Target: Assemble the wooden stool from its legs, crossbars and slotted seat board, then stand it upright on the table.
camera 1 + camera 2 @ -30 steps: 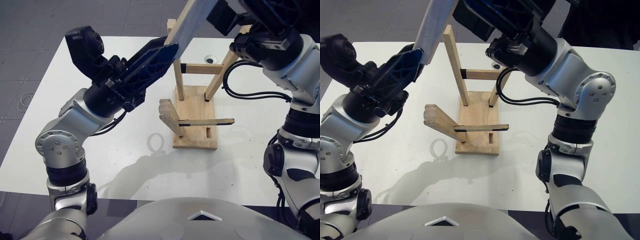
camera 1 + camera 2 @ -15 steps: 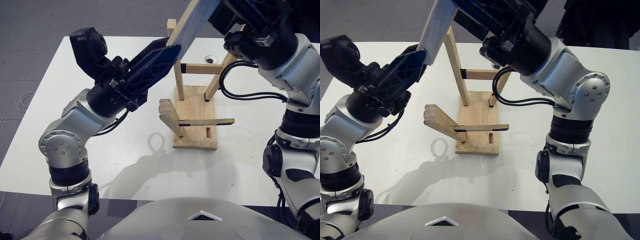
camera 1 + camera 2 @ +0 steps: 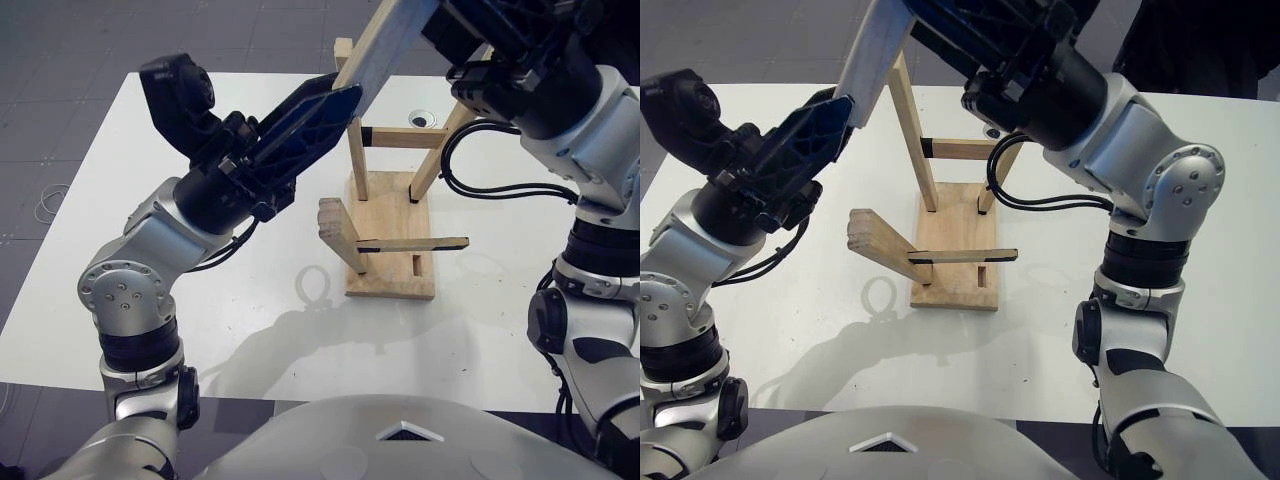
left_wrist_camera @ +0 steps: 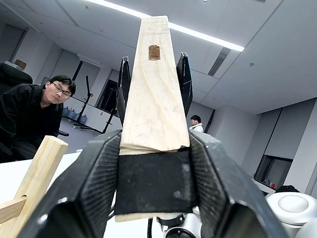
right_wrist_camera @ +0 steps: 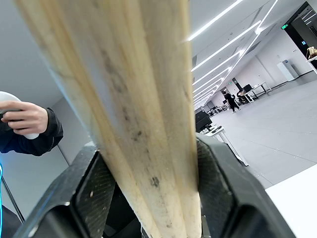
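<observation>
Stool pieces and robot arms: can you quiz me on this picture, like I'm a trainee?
1. True or false: the seat board lies flat on the table.
2. The raised leg is held by: A, neither gripper; B, one gripper; C, both the left gripper and the right gripper.
3. Fill in: the two far legs are joined by a ___.
Key: 1 true; 2 C; 3 crossbar.
</observation>
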`<state>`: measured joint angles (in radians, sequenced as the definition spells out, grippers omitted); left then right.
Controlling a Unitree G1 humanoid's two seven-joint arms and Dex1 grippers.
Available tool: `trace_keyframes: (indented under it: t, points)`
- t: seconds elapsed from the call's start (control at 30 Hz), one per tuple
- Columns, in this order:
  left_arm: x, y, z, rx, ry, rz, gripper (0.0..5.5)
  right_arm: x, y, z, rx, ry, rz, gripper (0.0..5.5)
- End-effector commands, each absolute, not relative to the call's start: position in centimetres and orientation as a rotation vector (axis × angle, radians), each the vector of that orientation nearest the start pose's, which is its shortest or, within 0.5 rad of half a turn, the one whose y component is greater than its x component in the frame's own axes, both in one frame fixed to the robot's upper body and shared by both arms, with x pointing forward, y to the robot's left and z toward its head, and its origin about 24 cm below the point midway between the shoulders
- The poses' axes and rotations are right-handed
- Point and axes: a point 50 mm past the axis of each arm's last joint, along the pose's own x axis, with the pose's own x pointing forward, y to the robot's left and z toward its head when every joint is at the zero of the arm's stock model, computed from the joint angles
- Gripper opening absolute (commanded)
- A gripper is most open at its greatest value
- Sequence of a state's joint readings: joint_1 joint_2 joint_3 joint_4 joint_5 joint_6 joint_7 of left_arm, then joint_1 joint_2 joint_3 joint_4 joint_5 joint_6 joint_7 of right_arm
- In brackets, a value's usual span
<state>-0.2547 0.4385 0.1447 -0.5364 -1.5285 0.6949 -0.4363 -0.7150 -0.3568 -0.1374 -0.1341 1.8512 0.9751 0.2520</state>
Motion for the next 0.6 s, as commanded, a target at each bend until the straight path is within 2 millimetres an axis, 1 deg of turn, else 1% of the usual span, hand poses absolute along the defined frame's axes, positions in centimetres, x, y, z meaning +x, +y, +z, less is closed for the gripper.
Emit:
trace_keyframes:
  t: [0.03,0.17,0.27,0.47,0.5,0.6]
  points:
    - [21.9,13.8,23.8,-0.663,-0.275,-1.309,2.05,25.3,-10.7,28.0,0.937,-0.007,1.595,2.28]
    - [21.8,13.7,25.2,-0.611,-0.307,-1.345,2.05,25.1,-10.8,29.1,0.922,-0.054,1.603,2.28]
    - [21.5,13.5,25.1,-0.605,-0.294,-1.359,2.05,24.9,-11.0,29.8,0.915,-0.075,1.607,2.28]
    - [21.6,13.4,24.9,-0.593,-0.291,-1.343,2.05,24.8,-10.9,30.0,0.908,-0.071,1.608,2.28]
    - [21.7,13.5,25.0,-0.586,-0.300,-1.336,2.34,24.8,-10.9,29.9,0.908,-0.070,1.609,2.28]
    - [21.9,13.5,25.0,-0.568,-0.318,-1.311,2.81,24.8,-10.8,29.8,0.912,-0.065,1.611,2.19]
